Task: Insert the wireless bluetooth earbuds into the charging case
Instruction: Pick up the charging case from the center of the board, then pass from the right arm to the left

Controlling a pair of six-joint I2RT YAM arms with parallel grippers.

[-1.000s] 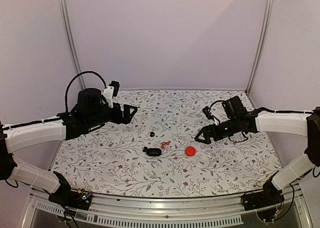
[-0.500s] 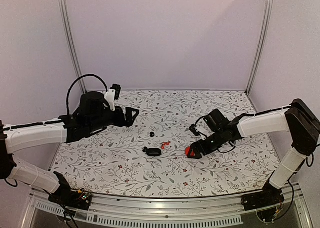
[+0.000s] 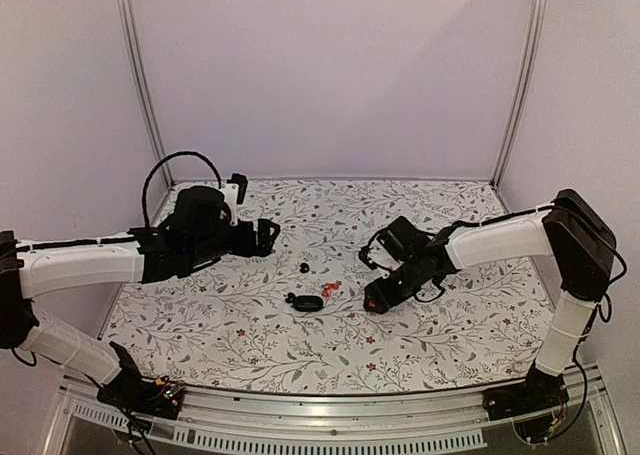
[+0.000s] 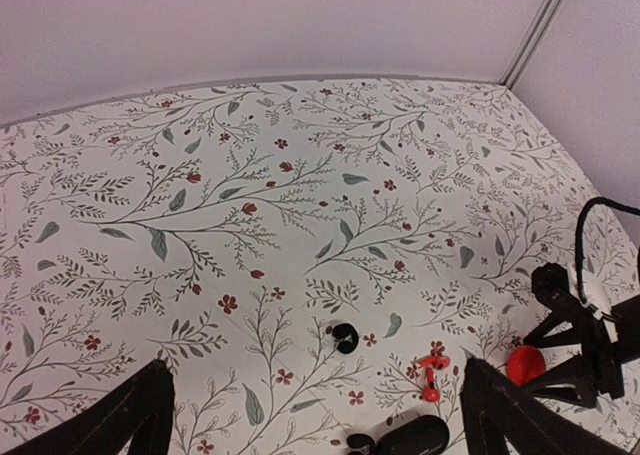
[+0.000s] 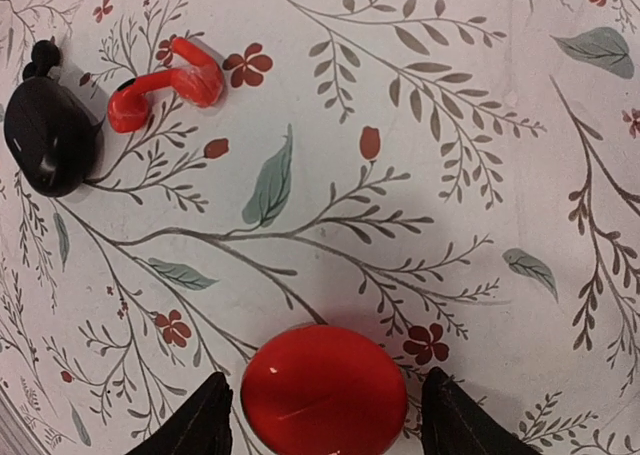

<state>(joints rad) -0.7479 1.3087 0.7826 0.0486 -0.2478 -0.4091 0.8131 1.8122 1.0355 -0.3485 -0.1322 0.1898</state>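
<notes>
Case [image 3: 308, 302]: lies on the table [image 3: 200, 315], near the middle. Nothing holds it.
Buds: one bud [image 3: 290, 298] sits right beside the case. The other bud [image 3: 304, 268] lies apart, farther back.
Red hook [image 5: 165, 85]: lies just beside the case.
Red disc [image 5: 323, 390]: lies flat, on the right of the hook.
Right gripper [image 3: 375, 300]: low over the disc, jaws apart, one finger [image 5: 195, 420] on each side of it, very close. It grips nothing.
Left gripper [image 3: 265, 235]: up in the air, jaws wide apart, holds nothing.
</notes>
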